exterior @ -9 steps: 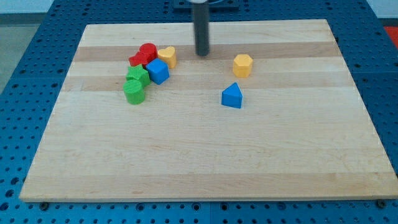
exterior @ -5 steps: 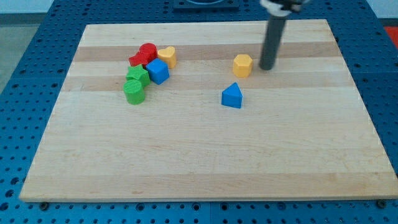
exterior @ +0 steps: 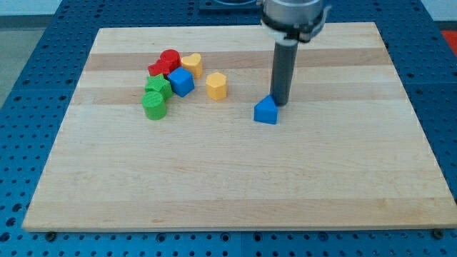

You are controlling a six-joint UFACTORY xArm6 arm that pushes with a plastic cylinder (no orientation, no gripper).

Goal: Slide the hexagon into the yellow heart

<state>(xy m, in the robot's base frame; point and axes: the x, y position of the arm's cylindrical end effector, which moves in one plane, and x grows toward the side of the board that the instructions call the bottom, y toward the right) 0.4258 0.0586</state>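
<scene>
The yellow hexagon (exterior: 216, 86) lies on the wooden board, just right of the blue cube (exterior: 181, 82) and below-right of the yellow heart (exterior: 191, 65); a small gap separates it from the heart. My tip (exterior: 278, 104) stands well to the hexagon's right, right by the top right of the blue triangular block (exterior: 266, 111); I cannot tell if it touches it.
A cluster sits at the board's upper left: a red block (exterior: 165, 62), the yellow heart, the blue cube, a green block (exterior: 158, 88) and a green cylinder (exterior: 153, 106). The board's rim (exterior: 235, 228) runs along the view's bottom.
The hexagon has slid left from the board's middle right to beside the blue cube. My tip swept from the hexagon's right side leftward and downward to the blue triangle.
</scene>
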